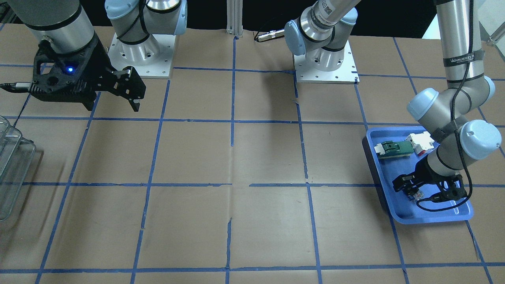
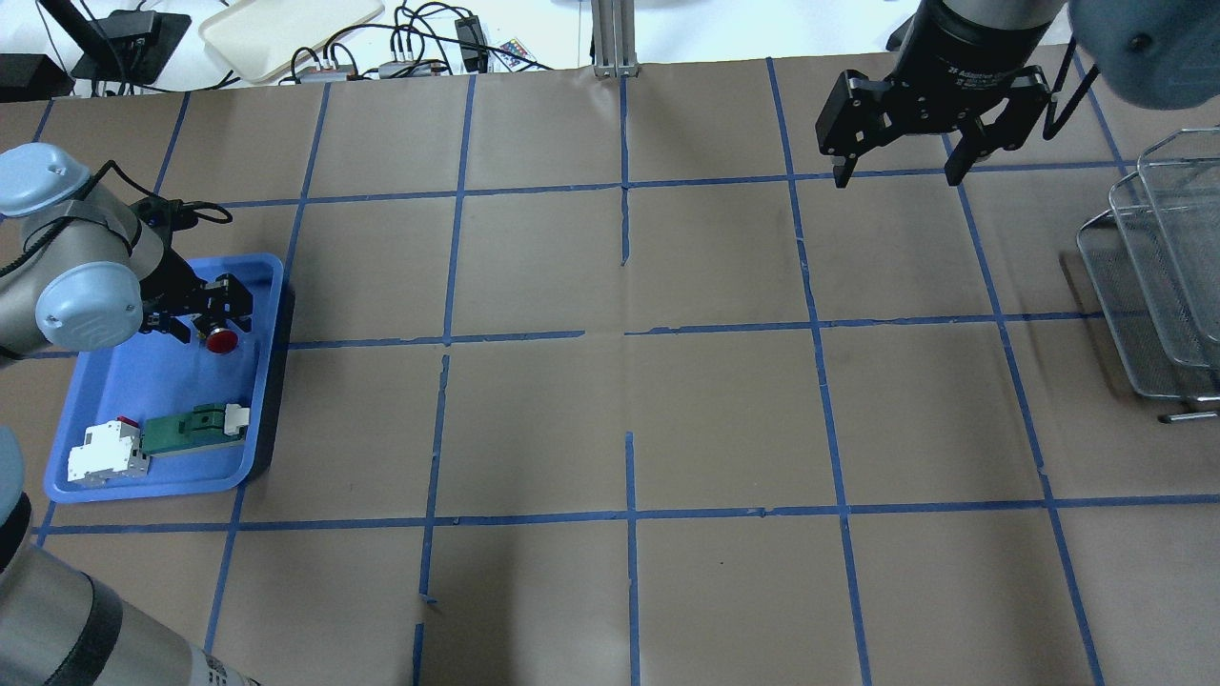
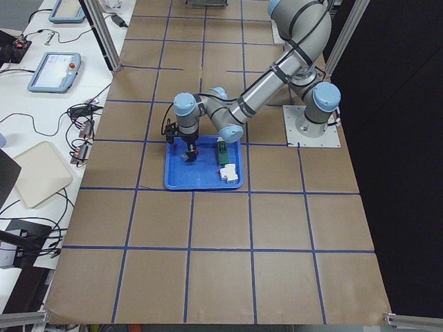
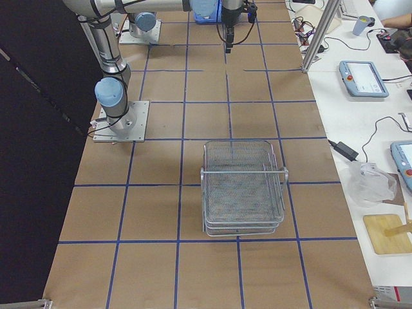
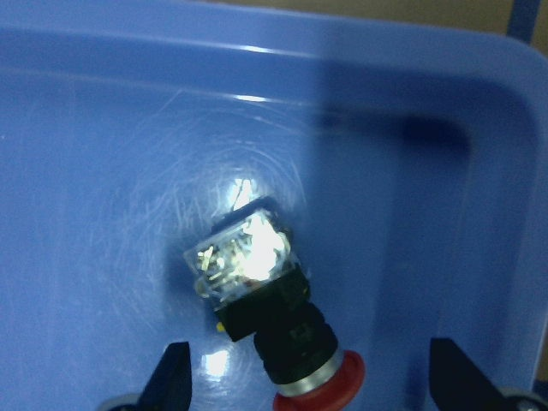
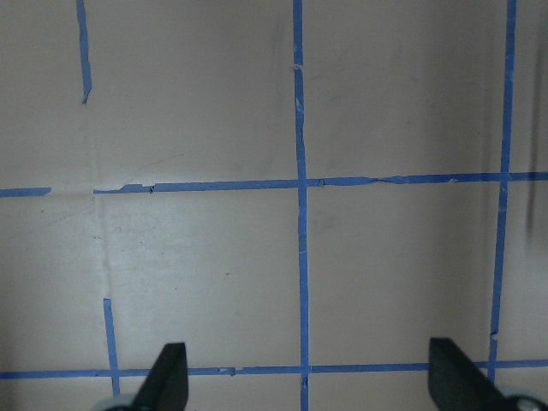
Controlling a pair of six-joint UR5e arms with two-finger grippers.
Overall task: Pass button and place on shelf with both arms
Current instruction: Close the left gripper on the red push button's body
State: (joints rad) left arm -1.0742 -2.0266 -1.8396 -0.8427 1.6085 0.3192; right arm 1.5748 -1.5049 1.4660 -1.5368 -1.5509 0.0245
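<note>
- Right under your left wrist camera lies the button (image 5: 265, 308), on its side on the floor of the blue tray (image 2: 143, 381). Its red cap points toward the bottom of that camera's view and its clear block points toward a rounded corner of the tray.
- Your left gripper (image 2: 208, 322) hangs low over that tray with its jaws spread wide. One fingertip shows on each side of the button, neither touches it, and the gripper holds nothing.
- From the overhead view you see the button at the far end of the tray, away from the robot, with the red cap just beside the black fingers.
- At the tray's near end sit a green-and-white part (image 2: 195, 427) and a white block with red (image 2: 105, 455), touching each other and well apart from the button.
- Your right gripper (image 2: 896, 176) hovers above the table (image 2: 620, 410), which is brown paper crossed by blue tape. Its jaws are spread wide with nothing between them.
- You find the shelf (image 4: 243, 187) standing on the table at the robot's right end. It is well apart from the tray and near the right gripper, and I can make out nothing on its wire tiers.
</note>
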